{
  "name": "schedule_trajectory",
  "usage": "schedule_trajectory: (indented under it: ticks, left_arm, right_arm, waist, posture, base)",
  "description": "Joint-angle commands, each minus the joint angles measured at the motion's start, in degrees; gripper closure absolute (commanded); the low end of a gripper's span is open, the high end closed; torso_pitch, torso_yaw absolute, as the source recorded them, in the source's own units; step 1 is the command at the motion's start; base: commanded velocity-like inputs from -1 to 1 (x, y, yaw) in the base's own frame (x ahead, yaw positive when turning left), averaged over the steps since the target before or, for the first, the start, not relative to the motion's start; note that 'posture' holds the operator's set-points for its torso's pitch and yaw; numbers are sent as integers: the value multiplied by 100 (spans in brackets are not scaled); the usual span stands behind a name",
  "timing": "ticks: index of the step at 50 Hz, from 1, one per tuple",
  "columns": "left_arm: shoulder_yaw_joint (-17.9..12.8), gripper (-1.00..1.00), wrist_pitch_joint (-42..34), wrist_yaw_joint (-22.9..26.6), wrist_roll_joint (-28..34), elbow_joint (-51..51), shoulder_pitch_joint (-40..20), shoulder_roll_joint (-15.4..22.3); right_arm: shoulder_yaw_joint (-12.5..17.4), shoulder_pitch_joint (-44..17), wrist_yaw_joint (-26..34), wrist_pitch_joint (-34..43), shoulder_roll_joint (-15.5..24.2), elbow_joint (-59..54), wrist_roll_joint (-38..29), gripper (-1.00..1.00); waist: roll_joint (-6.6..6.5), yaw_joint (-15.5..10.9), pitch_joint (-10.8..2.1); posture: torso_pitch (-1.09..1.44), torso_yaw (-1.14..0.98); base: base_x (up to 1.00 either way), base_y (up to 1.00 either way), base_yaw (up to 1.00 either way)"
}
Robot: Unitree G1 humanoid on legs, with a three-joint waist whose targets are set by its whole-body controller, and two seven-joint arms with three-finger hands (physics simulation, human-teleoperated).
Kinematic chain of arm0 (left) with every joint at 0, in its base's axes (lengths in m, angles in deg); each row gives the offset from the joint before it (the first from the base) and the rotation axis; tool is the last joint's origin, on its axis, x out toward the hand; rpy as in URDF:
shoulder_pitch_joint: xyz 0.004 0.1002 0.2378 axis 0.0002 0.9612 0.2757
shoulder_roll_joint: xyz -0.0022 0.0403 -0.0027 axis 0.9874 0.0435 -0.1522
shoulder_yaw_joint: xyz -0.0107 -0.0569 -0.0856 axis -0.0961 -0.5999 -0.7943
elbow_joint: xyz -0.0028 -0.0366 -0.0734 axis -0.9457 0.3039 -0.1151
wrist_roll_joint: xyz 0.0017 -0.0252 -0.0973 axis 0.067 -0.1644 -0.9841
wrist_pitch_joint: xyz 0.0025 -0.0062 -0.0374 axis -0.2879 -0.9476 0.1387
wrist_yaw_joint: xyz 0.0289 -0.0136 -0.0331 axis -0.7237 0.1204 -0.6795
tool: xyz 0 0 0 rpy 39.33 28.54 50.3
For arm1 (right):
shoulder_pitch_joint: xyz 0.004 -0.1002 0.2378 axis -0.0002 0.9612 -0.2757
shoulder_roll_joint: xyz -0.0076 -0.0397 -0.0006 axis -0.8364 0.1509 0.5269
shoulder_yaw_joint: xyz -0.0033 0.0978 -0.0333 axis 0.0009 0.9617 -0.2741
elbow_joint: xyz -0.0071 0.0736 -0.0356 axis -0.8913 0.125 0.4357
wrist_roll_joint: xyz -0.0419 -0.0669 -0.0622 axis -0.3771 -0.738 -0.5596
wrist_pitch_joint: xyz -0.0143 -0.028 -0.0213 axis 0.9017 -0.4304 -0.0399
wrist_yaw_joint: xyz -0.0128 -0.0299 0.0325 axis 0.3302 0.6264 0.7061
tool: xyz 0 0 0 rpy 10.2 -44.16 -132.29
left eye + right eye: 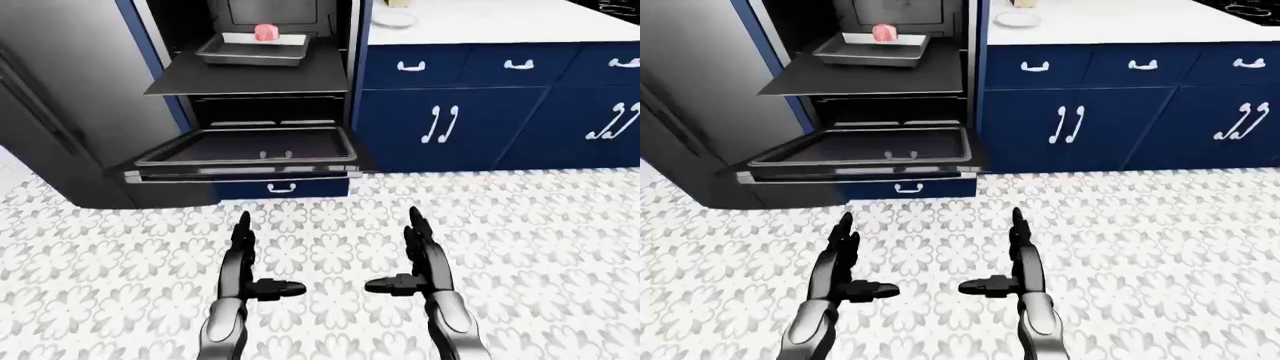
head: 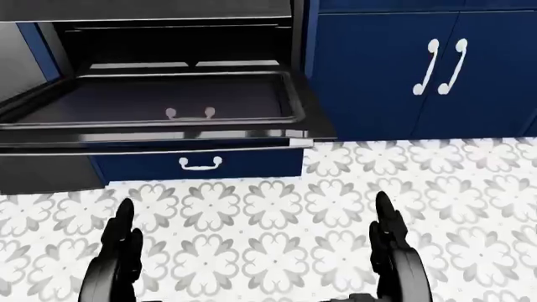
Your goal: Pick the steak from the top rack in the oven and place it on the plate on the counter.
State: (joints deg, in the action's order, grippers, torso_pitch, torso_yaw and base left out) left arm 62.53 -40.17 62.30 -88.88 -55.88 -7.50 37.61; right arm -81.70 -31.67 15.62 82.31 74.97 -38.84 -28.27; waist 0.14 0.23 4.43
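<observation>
A pink steak (image 1: pixel 266 31) lies in a grey tray (image 1: pixel 254 50) on the upper oven's pulled-out rack (image 1: pixel 250 73), at the top of the left-eye view. A white plate (image 1: pixel 394 19) sits on the white counter (image 1: pixel 500 22) right of the oven. My left hand (image 1: pixel 248 262) and right hand (image 1: pixel 412 259) are low over the patterned floor, both open and empty, fingers straight, far below the oven.
The lower oven door (image 1: pixel 245 154) hangs open and juts out over the floor, with a drawer (image 1: pixel 281 187) beneath. A grey fridge (image 1: pixel 70 97) stands at the left. Blue cabinets (image 1: pixel 480 112) run along the right under the counter.
</observation>
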Motion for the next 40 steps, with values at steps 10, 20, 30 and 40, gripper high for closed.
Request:
schedule_trajectory:
  ticks: [10, 20, 30, 40]
  left_arm:
    - [-1, -100, -1897, 107, -112, -2578, -153, 10]
    - [-383, -100, -4806, -77, -403, -4369, -1644, 334]
    - [-828, -100, -5783, -650, -1110, -4581, -2670, 637]
    - [-815, -100, -5989, -875, -1439, -4688, -2855, 781]
  right_arm:
    - [49, -132, 52, 334, 74, 1321, -158, -100]
    - [400, -542, 188, 2063, 281, 2862, -121, -100]
    - [579, -1067, 269, 3039, 444, 3580, -121, -100]
    - [519, -1055, 284, 2915, 455, 3605, -183, -100]
  waist:
    - [30, -64, -440]
    - [-108, -97, -448]
    - [-258, -280, -333]
    - [393, -167, -274]
  posture:
    - [0, 0]
    - [0, 0]
    - [0, 0]
    - [0, 0]
  base:
    - [0, 0, 0]
    - [3, -10, 0]
    - [28, -89, 0]
    - [32, -97, 0]
